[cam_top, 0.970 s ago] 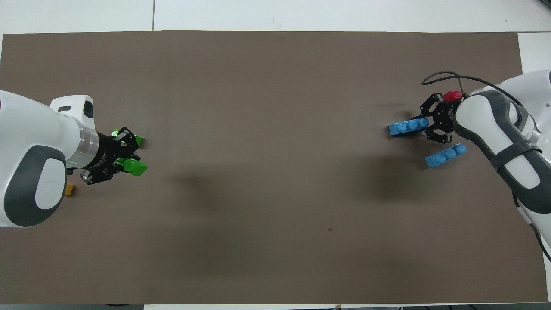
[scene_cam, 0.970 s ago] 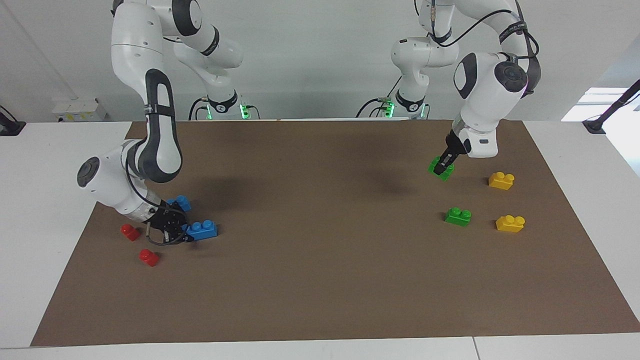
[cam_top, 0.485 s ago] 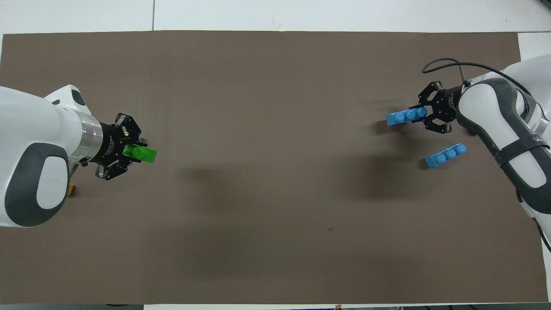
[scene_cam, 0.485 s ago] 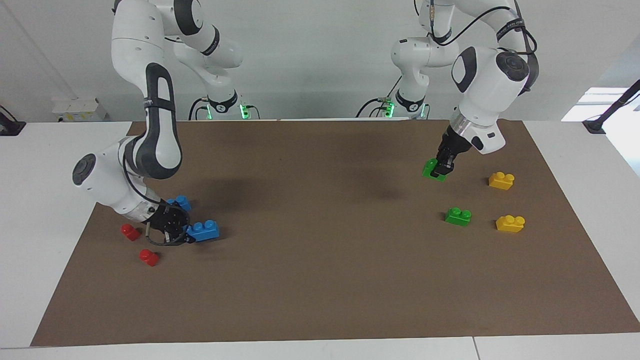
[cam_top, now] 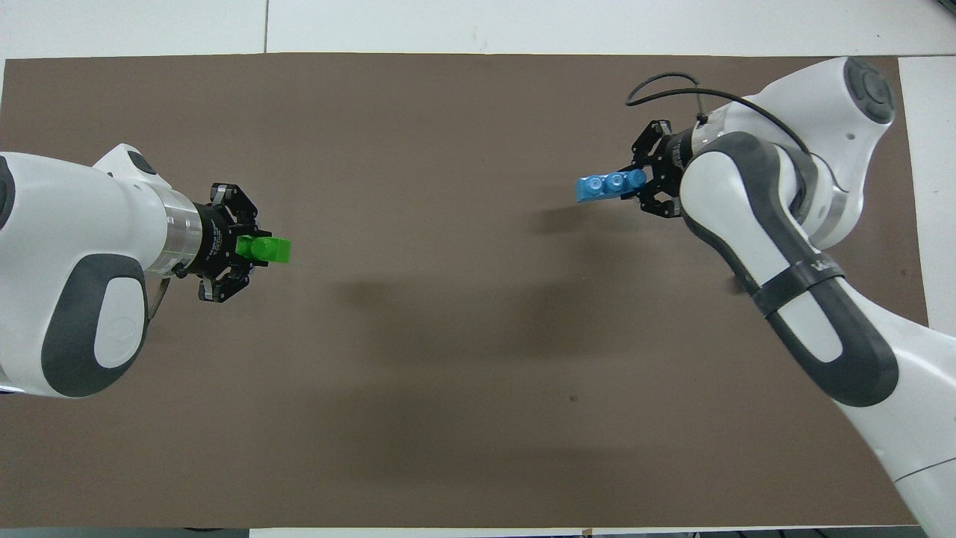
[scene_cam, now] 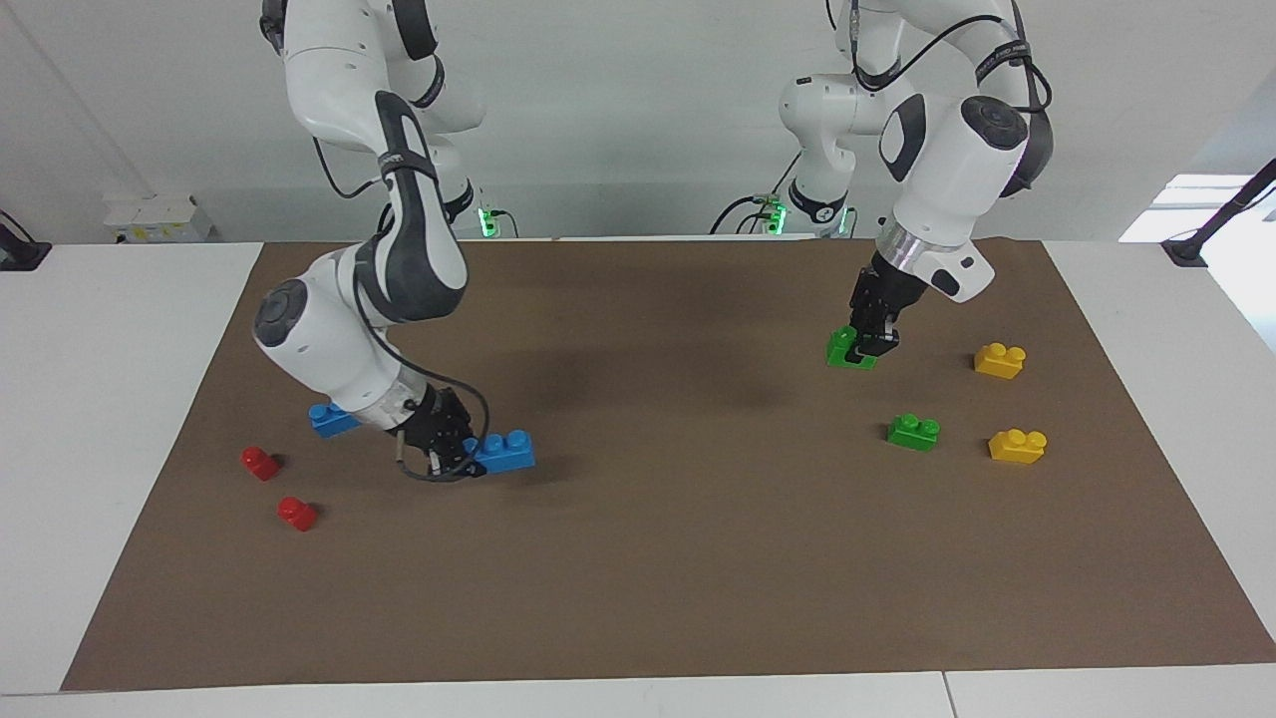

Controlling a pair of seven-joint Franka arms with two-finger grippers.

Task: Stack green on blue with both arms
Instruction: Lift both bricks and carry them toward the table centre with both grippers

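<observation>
Clamping a bright green two-stud brick (scene_cam: 850,351) over the brown mat (scene_cam: 638,598), the left tool (scene_cam: 873,337) matches the right tool (scene_cam: 461,454) gripping a blue three-stud brick (scene_cam: 503,451), arm half-hiding the second blue brick (scene_cam: 329,419).

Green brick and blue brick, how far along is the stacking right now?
Done: both pickups. The left gripper is shut on a green brick, held over the mat at the left arm's end. The right gripper is shut on a blue brick, carried toward the middle. In hand: bringing the two together; a wide gap separates them in the overhead view. Left: meeting and pressing green onto blue. A spare green brick lies unused.
</observation>
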